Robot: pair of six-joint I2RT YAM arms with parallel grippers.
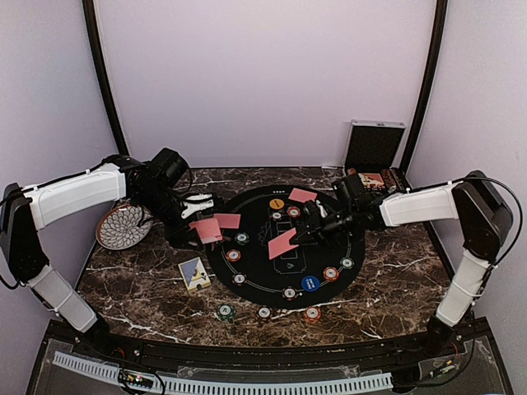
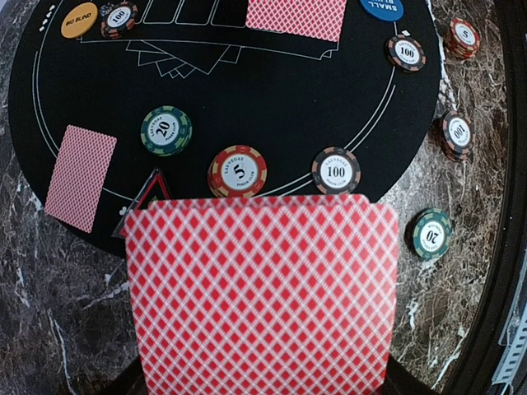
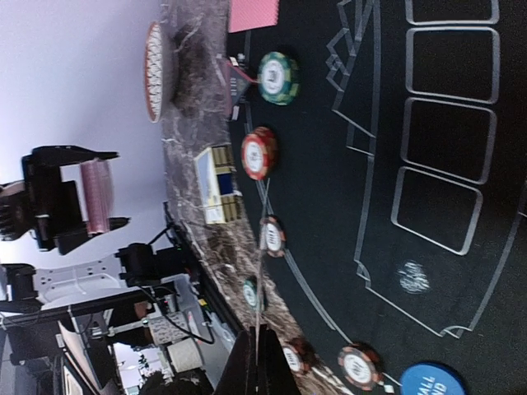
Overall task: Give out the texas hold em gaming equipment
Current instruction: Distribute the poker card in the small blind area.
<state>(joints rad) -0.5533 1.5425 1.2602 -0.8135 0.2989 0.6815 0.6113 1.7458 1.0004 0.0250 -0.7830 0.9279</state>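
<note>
Marble table (image 1: 395,288), black mat (image 2: 272,107): left gripper (image 1: 199,226) clamps a deck of cards, right gripper (image 1: 300,234) apparently pinches a single card (image 1: 282,244); we should lay that card flat inside the mat.

Red-backed near deck (image 2: 263,296) fills the near half, hiding the black mat's (image 2: 272,107) near edge. Just past it, 3 chips in a row on the mat: green 20 (image 2: 165,131), red 5 (image 2: 237,170), black 100 (image 2: 336,170). Left card (image 2: 80,177) lies flat, back up. On the marble (image 2: 49,271) at right, off-mat: stray 5 (image 2: 462,38), stray 100 (image 2: 455,134), stray 20 (image 2: 431,234).

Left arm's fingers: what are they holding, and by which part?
A red-backed deck of cards, pinched by its two opposite sides at the end nearest the wrist camera.
</note>
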